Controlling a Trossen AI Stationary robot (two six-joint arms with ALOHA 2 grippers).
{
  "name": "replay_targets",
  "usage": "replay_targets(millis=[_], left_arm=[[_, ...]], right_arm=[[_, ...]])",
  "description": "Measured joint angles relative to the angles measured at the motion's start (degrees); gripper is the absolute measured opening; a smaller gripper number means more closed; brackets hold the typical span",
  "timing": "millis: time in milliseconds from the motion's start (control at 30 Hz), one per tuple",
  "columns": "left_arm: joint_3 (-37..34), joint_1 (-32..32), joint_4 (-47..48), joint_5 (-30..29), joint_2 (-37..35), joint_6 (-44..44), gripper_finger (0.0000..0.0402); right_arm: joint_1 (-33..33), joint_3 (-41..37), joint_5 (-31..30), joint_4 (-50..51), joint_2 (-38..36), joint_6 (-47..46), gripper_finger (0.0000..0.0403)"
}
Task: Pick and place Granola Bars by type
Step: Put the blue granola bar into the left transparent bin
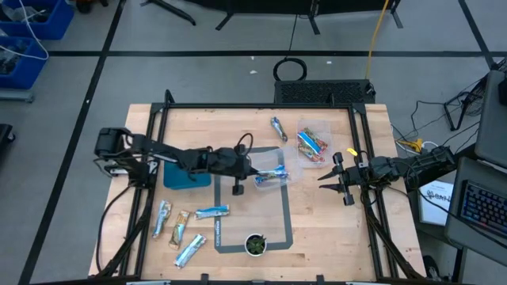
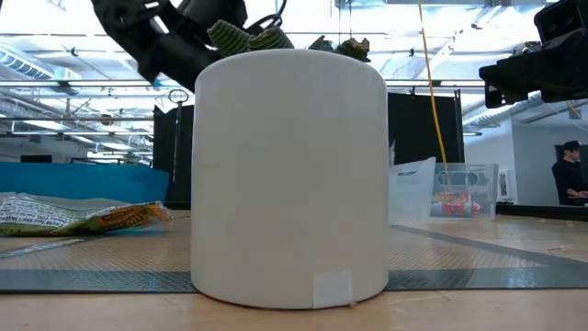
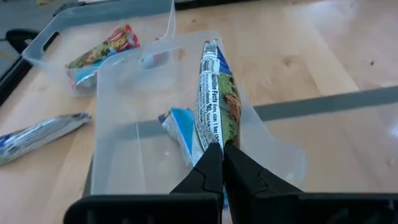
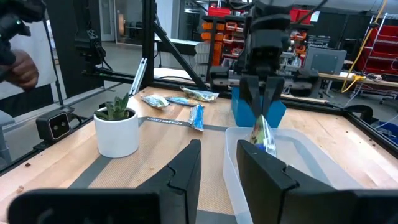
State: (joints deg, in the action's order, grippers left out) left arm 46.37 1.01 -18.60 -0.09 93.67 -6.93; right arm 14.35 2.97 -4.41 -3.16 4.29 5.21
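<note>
My left gripper reaches over a clear bin at the table's middle, shut on a Granola Bar with a blue and printed wrapper. Another blue bar lies in that bin. A second clear bin farther right holds orange-red bars. One bar lies on the table beyond the bins. Several bars lie at the near left. My right gripper waits open at the table's right side, nothing between its fingers. My left gripper pinches the bar's near end between its two fingers. The fingers come from the table's left, slanting downward, and lie along the bar. The bar sticks out ahead of them over the bin; whether its far end touches the bin I cannot tell.
A white pot with a small green plant stands near the front edge inside a grey tape outline. A blue flat box lies under the left arm. Bare wood shows between the bins and my right gripper.
</note>
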Motion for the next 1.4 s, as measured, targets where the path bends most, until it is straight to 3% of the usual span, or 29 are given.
replay_targets(millis=[133,567,1400], left_arm=[[0.0,1.2,-2.3,2.0,2.7,1.4,0.0004],[0.2,1.5,4.3,1.6,2.8,5.0,0.0004],[0.0,1.5,24.5,0.1,-9.0,8.8,0.0004]], right_arm=[[0.0,0.0,0.0,0.0,0.0,0.0,0.0095],[0.0,0.0,0.0,0.0,0.0,0.0,0.0094],[0.0,0.0,0.0,0.0,0.0,0.0,0.0094]])
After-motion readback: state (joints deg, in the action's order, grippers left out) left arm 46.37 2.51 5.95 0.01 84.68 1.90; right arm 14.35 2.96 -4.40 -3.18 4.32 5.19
